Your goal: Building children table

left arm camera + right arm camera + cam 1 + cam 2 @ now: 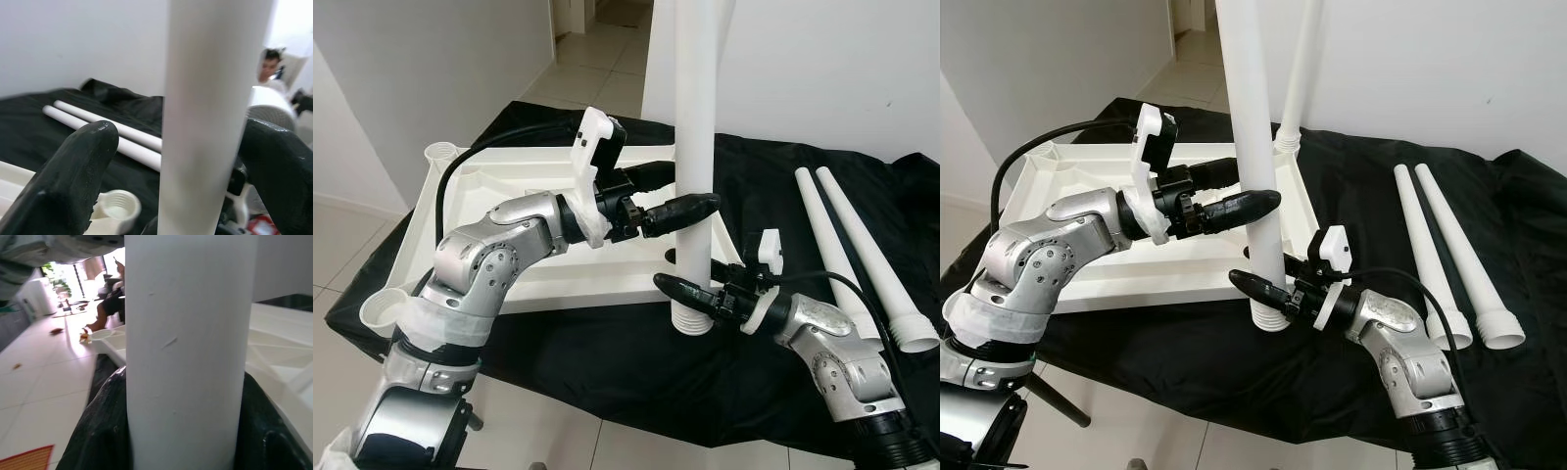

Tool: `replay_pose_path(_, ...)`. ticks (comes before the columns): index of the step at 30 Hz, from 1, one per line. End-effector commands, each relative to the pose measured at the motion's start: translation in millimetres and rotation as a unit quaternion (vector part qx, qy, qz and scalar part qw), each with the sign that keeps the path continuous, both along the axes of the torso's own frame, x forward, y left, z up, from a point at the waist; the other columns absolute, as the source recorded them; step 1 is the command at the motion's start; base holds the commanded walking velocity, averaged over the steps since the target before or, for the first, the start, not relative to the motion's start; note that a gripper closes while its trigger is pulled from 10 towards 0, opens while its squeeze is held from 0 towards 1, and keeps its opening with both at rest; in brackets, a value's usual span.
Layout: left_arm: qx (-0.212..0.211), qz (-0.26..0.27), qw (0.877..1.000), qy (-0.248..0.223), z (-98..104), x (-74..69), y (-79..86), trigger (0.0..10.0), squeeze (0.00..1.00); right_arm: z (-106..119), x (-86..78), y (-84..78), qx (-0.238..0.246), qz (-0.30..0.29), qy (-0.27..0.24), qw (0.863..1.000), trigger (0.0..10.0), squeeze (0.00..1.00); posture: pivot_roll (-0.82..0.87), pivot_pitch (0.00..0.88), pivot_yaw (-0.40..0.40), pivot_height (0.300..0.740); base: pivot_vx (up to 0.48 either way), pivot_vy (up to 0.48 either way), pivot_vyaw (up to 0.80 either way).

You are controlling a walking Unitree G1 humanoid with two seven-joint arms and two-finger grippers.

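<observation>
Setting was a lived-in home, a plain room. Floor (607, 54) was pale glossy tile, running on through an open doorway (607, 15) into further rooms. Walls (431, 69) were bare white with a low skirting. A black cloth (773, 186) served as the work surface. Through the right wrist view, a bright living area with a seated person (110, 303) and scattered items on the floor.

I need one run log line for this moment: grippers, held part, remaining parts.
left gripper: open around table leg | right gripper: shut on table leg, near threaded end | leg: upright | tabletop: upside down on black cloth | spare legs: two, lying
</observation>
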State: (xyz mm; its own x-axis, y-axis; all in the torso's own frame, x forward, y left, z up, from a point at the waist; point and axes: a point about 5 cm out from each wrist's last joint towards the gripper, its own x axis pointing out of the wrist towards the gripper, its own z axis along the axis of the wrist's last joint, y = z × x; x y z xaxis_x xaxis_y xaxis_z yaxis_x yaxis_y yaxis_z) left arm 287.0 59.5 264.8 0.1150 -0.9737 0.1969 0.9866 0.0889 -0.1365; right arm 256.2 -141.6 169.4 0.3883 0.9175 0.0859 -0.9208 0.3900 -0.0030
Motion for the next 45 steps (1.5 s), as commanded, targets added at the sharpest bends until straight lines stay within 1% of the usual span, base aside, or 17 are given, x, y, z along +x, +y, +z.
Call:
replay_pose_path(1, -0.042, -0.211, 0.976, -0.024, 13, -20.5, 3.8, 6.7, 0.00, 0, -6.0, 3.8, -0.003, 0.031, 0.010, 0.999, 10.0, 0.00, -0.05, 0.000, -0.007, 0.740, 0.000, 0.000, 0.00)
replay_pose_path(2, -0.042, -0.211, 0.976, -0.024, 13, -20.5, 3.8, 6.7, 0.00, 0, -6.0, 3.8, -0.003, 0.031, 0.010, 0.999, 10.0, 0.00, -0.05, 0.000, -0.007, 0.740, 0.000, 0.000, 0.00)
replay_pose_path(4, -0.047, -0.241, 0.969, -0.002, 17, -22.0, 7.5, 0.0, 0.00, -1, -9.0, 5.4, -0.008, 0.047, 0.020, 0.999, 10.0, 0.00, -0.05, 0.000, -0.006, 0.740, 0.000, 0.000, 0.00)
replay_pose_path(14, -0.050, -0.274, 0.960, 0.010, 24, -25.0, 12.5, 0.0, 0.00, -2, -11.3, 6.5, -0.014, 0.058, 0.034, 0.998, 10.0, 0.00, -0.05, 0.000, -0.002, 0.740, 0.000, 0.000, 0.00)
replay_pose_path(21, -0.045, -0.266, 0.963, 0.015, 26, -24.1, 11.4, 0.0, 0.00, 0, -9.1, 4.7, -0.010, 0.046, 0.039, 0.998, 10.0, 0.00, -0.05, 0.000, -0.003, 0.740, 0.000, 0.000, 0.00)
replay_pose_path(22, -0.039, -0.252, 0.967, 0.013, 27, -22.6, 9.0, 10.0, 0.00, 3, -6.3, 2.9, -0.005, 0.034, 0.035, 0.999, 10.0, 0.00, -0.05, 0.000, -0.003, 0.740, 0.000, 0.000, 0.00)
replay_pose_path(23, -0.039, -0.252, 0.967, 0.013, 27, -22.6, 9.0, 10.0, 0.00, 3, -6.3, 2.9, -0.005, 0.034, 0.035, 0.999, 10.0, 0.00, -0.05, 0.000, -0.003, 0.740, 0.000, 0.000, 0.00)
replay_pose_path(24, -0.036, -0.226, 0.973, 0.007, 30, -19.4, 5.7, 10.0, 0.00, 6, -3.0, 1.3, 0.002, 0.021, 0.032, 0.999, 10.0, 1.00, -0.06, 0.000, 0.003, 0.740, 0.000, 0.000, 0.00)
replay_pose_path(29, -0.020, -0.129, 0.991, -0.008, 44, -3.6, -5.9, 10.0, 0.00, 19, 3.7, -3.0, 0.024, -0.004, 0.020, 1.000, 10.0, 1.00, -0.07, 0.000, 0.013, 0.740, 0.000, 0.000, 0.00)
replay_pose_path(33, -0.011, -0.073, 0.997, -0.023, 53, 4.9, -11.9, 10.0, 0.00, 27, 6.3, -4.6, 0.031, -0.017, 0.005, 0.999, 10.0, 1.00, -0.07, 0.000, 0.020, 0.740, 0.000, 0.000, 0.00)
replay_pose_path(34, 0.003, -0.030, 0.999, -0.030, 56, 12.1, -16.2, 10.0, 0.00, 31, 8.1, -4.1, 0.035, -0.023, 0.002, 0.999, 10.0, 0.04, -0.07, 0.000, 0.022, 0.740, 0.000, 0.000, 0.00)
replay_pose_path(35, 0.017, 0.007, 0.999, -0.037, 59, 18.8, -19.6, 10.0, 0.00, 34, 10.3, -3.2, 0.040, -0.027, 0.000, 0.999, 10.0, 0.00, -0.07, 0.000, 0.022, 0.740, 0.000, 0.000, 0.00)
replay_pose_path(36, 0.017, 0.007, 0.999, -0.037, 59, 18.8, -19.6, 10.0, 0.00, 34, 10.3, -3.2, 0.040, -0.027, 0.000, 0.999, 10.0, 0.00, -0.07, 0.000, 0.022, 0.740, 0.000, 0.000, 0.00)
replay_pose_path(38, 0.031, 0.059, 0.997, -0.040, 63, 28.9, -23.1, 10.0, 0.00, 40, 12.8, 0.4, 0.047, -0.036, -0.007, 0.998, 10.0, 0.00, -0.07, 0.000, 0.025, 0.740, 0.000, 0.000, 0.00)
replay_pose_path(41, 0.037, 0.088, 0.995, -0.036, 63, 35.6, -24.0, 10.0, 0.00, 43, 16.8, 2.8, 0.050, -0.055, -0.019, 0.997, 10.0, 0.00, -0.08, 0.000, 0.031, 0.740, 0.000, 0.000, 0.00)
replay_pose_path(43, 0.045, 0.136, 0.989, -0.020, 60, 50.5, -23.8, 10.0, 0.00, 41, 25.7, 7.3, 0.055, -0.090, -0.021, 0.994, 10.0, 0.00, -0.08, 0.000, 0.034, 0.740, 0.000, 0.000, 0.00)
replay_pose_path(45, 0.049, 0.147, 0.988, -0.016, 58, 54.9, -23.5, 10.0, 0.00, 40, 28.1, 8.6, 0.056, -0.099, -0.020, 0.993, 10.0, 0.00, -0.08, 0.000, 0.034, 0.740, 0.000, 0.000, 0.00)
